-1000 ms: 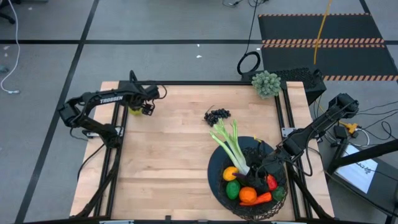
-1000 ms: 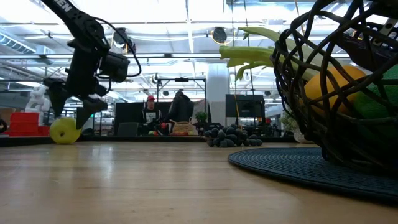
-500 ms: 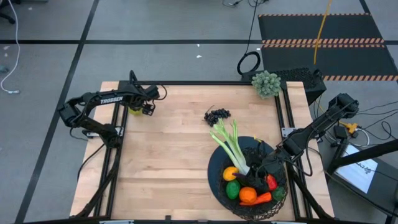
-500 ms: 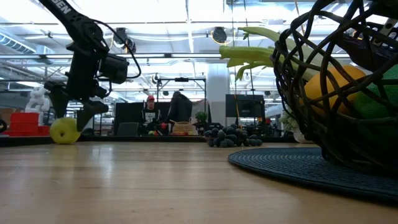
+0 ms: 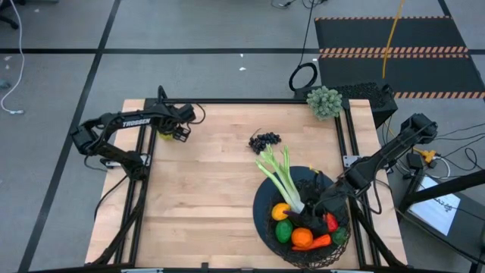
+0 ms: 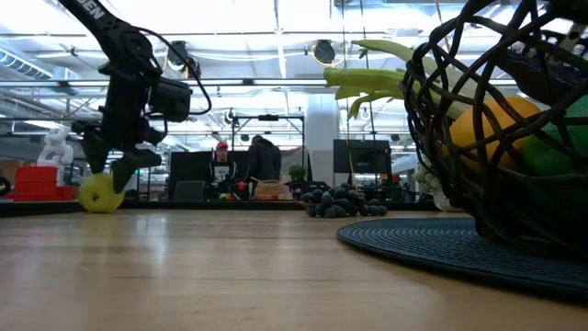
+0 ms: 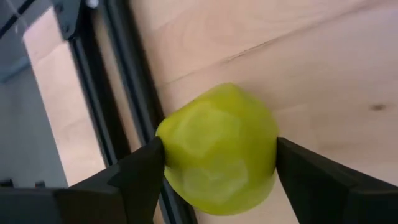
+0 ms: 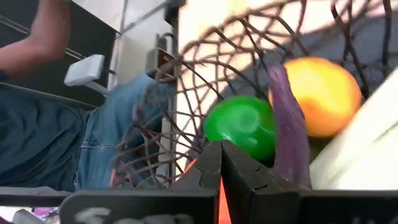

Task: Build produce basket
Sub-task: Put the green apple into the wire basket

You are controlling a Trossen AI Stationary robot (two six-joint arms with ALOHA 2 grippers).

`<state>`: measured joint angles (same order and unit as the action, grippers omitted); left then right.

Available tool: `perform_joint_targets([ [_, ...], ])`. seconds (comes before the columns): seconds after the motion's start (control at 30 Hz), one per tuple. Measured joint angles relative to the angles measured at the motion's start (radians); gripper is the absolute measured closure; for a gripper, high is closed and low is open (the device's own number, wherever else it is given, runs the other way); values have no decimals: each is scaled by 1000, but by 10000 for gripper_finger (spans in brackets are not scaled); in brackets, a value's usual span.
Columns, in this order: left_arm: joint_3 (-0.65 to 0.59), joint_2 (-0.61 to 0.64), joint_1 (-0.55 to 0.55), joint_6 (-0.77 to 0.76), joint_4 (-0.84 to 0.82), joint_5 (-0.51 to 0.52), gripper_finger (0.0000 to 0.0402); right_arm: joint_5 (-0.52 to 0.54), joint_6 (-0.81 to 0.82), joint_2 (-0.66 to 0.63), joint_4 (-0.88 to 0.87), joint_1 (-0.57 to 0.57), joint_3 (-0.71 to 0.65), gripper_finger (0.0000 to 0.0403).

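A yellow-green apple lies at the table's far left, beside the black frame rail; it also shows in the high view and the low view. My left gripper stands over the apple with a finger on each side. The black wire basket stands near right on a dark round mat and holds celery, an orange, a lime, an eggplant, a carrot and more. Dark grapes lie on the table. My right gripper is shut inside the basket, above the produce. My left gripper pinches the apple between its two fingers, one on each of its opposite sides. The fingers come from above, pointing down. In the low view the apple's underside sits at the level of the table top.
A grey-green bumpy clump sits at the table's far right corner. The black frame rail runs close beside the apple. Bare wood lies between the apple and the basket. A person in jeans stands beyond the basket.
My left gripper has come down a little around the apple, and its fingers have closed in on the apple's sides. The apple has shifted slightly toward the table's right. My right arm has kept still.
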<state>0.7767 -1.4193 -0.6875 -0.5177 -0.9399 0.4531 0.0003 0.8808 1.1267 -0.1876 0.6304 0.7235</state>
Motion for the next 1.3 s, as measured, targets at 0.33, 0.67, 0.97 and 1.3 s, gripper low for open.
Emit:
perform_joint_targets([
  [0.33,1,139,162,-15,31,-17,127,31,-205,-58,248,18,1,399],
  [0.67,1,501,492,-98,273,-90,124,214,-374,-88,299,9,1,399],
  [0.97,1,567,823,30,759,-89,115,441,-674,-81,491,0,1,399],
  [1.3,1,355,1038,298,1293,-87,114,683,-906,37,674,-1,1,389],
])
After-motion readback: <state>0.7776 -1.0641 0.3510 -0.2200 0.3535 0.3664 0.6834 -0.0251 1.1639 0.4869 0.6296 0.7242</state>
